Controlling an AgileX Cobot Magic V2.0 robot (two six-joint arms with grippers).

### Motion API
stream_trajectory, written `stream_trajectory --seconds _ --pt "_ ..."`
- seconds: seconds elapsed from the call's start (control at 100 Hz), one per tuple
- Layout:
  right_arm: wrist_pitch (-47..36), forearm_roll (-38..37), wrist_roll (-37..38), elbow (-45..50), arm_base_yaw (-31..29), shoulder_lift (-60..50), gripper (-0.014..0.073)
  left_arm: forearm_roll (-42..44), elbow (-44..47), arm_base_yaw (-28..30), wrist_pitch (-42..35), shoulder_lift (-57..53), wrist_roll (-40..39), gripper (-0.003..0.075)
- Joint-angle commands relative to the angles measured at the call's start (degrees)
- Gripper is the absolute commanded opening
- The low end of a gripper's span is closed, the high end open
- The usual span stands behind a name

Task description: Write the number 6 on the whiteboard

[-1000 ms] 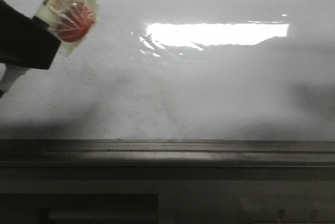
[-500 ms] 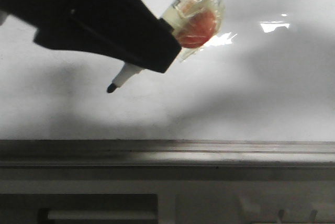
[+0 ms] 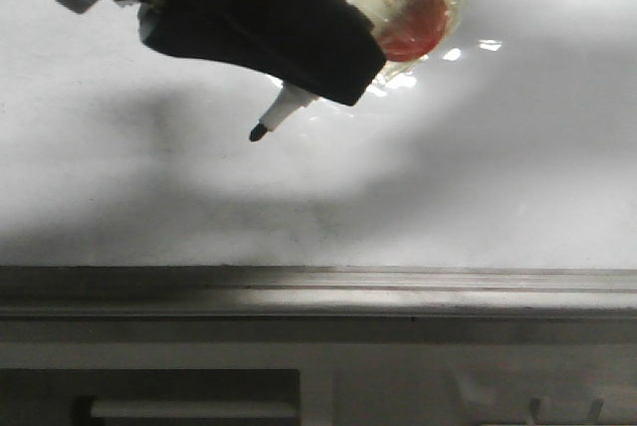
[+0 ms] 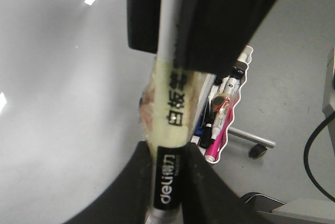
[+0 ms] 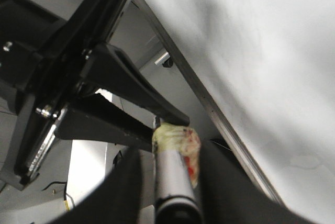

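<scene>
Left gripper point(image 3: 328, 73) is clamping the marker point(image 3: 284, 107) mid-barrel; right gripper point(image 5: 170, 203) is clamping its rear end. The tip is pointing down-left, just off the whiteboard point(image 3: 518, 177). No number 6 is showing on it.

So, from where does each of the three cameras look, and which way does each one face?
Front view: faces forward at the whiteboard and its ledge; the left gripper holds the marker.
Left wrist view: on the left arm, looks along the marker past its fingers.
Right wrist view: on the right arm, sees the right gripper on the marker too.
All share the marker.
</scene>
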Motion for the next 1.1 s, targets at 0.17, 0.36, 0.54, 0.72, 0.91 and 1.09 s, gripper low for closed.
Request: stream_trajectory --seconds 0.17,0.36,0.54,0.72,0.91,1.09 --pt "1.65 2.99 -2.65 -1.85 0.09 -1.11 -0.0065 -0.79 -2.13 -0.57 -4.68 -1.21 -0.25 0.0013" --pt "-0.23 3.54 -4.52 -1.37 0.18 -2.69 -0.0048 -0.79 -2.13 -0.2 -4.98 -1.72 -0.25 0.0344" --pt "-11.73 4.45 -4.94 4.48 0.18 -12.29 -0.0045 -1.64 -2.13 4.49 -5.38 -6.42 -0.66 0.05" --pt "-25.39 4.34 -4.94 14.42 0.18 -24.57 -0.0045 -8.63 0.45 13.78 -6.36 -14.69 -0.68 0.0491" --pt "-37.61 4.34 -4.94 23.08 0.18 -33.51 -0.0045 -13.92 9.89 21.08 -10.98 -24.89 -0.68 0.0491" --pt "-45.14 4.34 -4.94 25.83 0.18 -34.22 -0.0045 -15.69 17.89 24.77 -11.71 -33.46 -0.68 0.0491"
